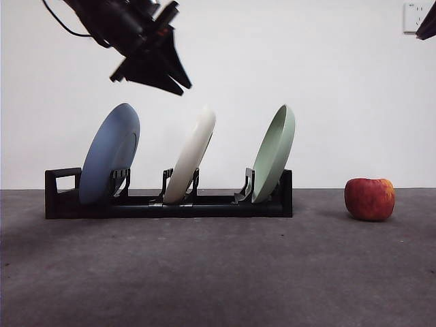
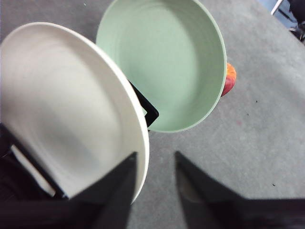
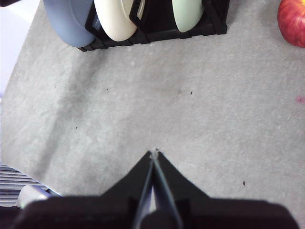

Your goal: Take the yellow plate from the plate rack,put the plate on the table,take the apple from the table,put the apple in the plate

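Hovering above the long black plastic plate rack, the left gripper is holding its jaws apart near the rim of the matte cream-coloured yellow plate. That plate is leaning in the middle slot, between a blue plate and a pale green plate, leaving narrow gaps either side. The red apple is sitting well apart on the open grey table. The right gripper is waiting, jaws together.

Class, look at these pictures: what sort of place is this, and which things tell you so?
Probably a robot test bench, not a kitchen: a bare white wall, a plain grey table, and only staged props, a plate rack and an apple.
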You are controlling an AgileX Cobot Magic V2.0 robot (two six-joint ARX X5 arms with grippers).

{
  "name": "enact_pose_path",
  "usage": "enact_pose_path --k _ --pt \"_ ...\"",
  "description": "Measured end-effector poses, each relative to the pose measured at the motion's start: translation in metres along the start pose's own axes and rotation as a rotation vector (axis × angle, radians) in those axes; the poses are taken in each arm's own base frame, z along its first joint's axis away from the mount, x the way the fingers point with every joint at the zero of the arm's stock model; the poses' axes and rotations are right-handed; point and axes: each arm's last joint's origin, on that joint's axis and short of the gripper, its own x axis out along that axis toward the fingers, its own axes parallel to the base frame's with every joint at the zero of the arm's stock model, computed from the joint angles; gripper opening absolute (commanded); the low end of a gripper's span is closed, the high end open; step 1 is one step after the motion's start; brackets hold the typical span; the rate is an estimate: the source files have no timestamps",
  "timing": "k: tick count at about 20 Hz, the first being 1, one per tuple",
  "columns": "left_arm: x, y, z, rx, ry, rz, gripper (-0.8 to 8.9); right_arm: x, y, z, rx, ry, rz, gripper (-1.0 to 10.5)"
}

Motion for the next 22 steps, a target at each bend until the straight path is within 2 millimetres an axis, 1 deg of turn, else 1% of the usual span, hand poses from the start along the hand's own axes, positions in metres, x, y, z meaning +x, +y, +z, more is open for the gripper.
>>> enact_pose_path --k 2,3,5,10,15,17,19,20,21,22 --pt "0.011 -0.002 0.0 0.012 0.014 -0.003 6.98 0.0 0.0 -0.001 0.008 0.011 -0.001 0.0" --pt "0.015 -0.002 -0.001 0.019 0.023 0.015 7.27 0.0 0.0 -0.002 0.011 0.015 -0.002 0.0" --pt "0.022 -0.005 -0.001 0.028 0.034 0.044 7.32 0.0 0.0 -0.002 0.012 0.018 -0.002 0.0" --pt "0.029 -0.011 0.0 0.061 0.023 0.033 7.26 0.0 0.0 -0.002 0.013 0.018 -0.002 0.0" --pt "0.037 -0.022 0.004 0.104 -0.004 0.069 7.22 0.0 0.0 -0.002 0.013 0.017 -0.007 0.0" --pt "0.04 -0.022 0.003 0.102 0.003 0.067 7.18 0.0 0.0 -0.002 0.013 0.017 -0.007 0.0" --pt "0.048 -0.018 0.0 0.083 0.023 0.067 7.11 0.0 0.0 -0.002 0.013 0.017 -0.007 0.0" --pt "0.054 -0.015 -0.003 0.07 0.038 0.068 6.31 0.0 -0.001 -0.002 0.014 0.019 -0.008 0.0" --pt "0.06 -0.011 -0.006 0.055 0.058 0.075 4.74 0.0 -0.001 -0.002 0.014 0.019 -0.008 0.0" --pt "0.063 -0.01 -0.008 0.049 0.069 0.079 3.55 0.0 -0.001 -0.002 0.014 0.019 -0.007 0.0"
